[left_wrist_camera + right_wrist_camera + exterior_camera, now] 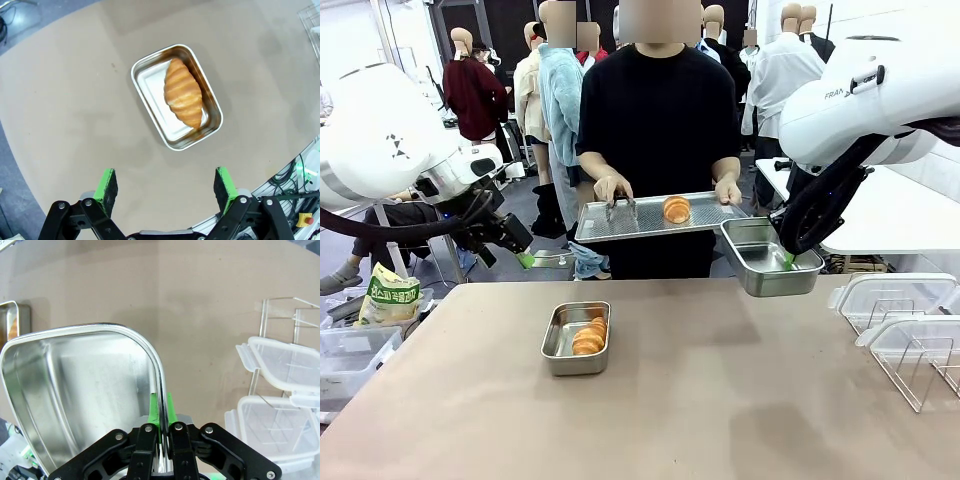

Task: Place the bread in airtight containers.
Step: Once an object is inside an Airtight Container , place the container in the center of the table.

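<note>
Bread: one croissant (676,209) lay on the tray (640,226) that the person held at upper middle. It was just left of the empty pan (775,280), which your right pincer (161,405) gripped shut on the rim. The other croissant (183,93) sat in the filled pan (150,85) on the worktop (720,400), ahead of your wide-open, empty left pincer (167,186). Tongs (621,210) shared the tray.
</note>
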